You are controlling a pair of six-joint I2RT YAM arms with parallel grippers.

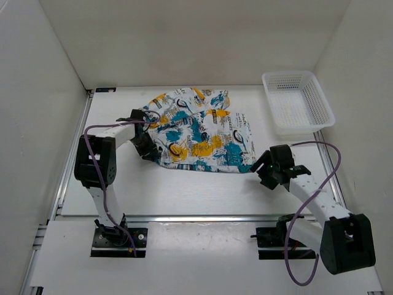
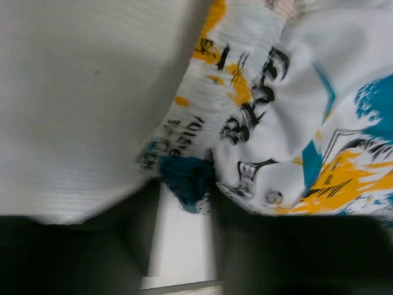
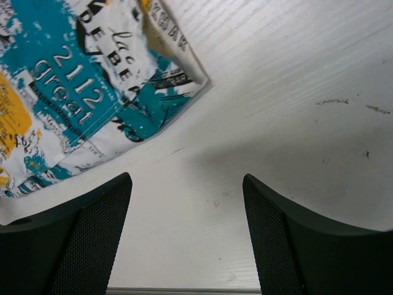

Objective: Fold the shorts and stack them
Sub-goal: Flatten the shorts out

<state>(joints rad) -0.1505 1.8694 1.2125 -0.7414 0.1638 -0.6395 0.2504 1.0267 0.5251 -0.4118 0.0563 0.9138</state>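
The shorts (image 1: 196, 132) lie opened out and somewhat rumpled on the far middle of the tabletop (image 1: 184, 190), with no fold made yet, so the work looks to be at the first step, taking hold of the cloth for fold 1. The left gripper (image 1: 147, 147) sits at the near left edge of the shorts; in the left wrist view its 2 fingers stand narrowly apart with a teal bunch of the hem (image 2: 184, 184) between the tips, but the picture is blurred and I cannot tell whether the cloth is truly pinched. The right gripper (image 1: 267, 169) hovers over bare tabletop just beside the near right corner of the shorts (image 3: 67, 92), its fingers (image 3: 92, 239) spread wide and holding nothing. The white mesh basket (image 1: 295, 101) stands apart at the far right. The next move probably calls for the right gripper to shift left and far onto that corner, come down and close on the hem, so that both arms can raise the near edge together and lay it evenly over the far half
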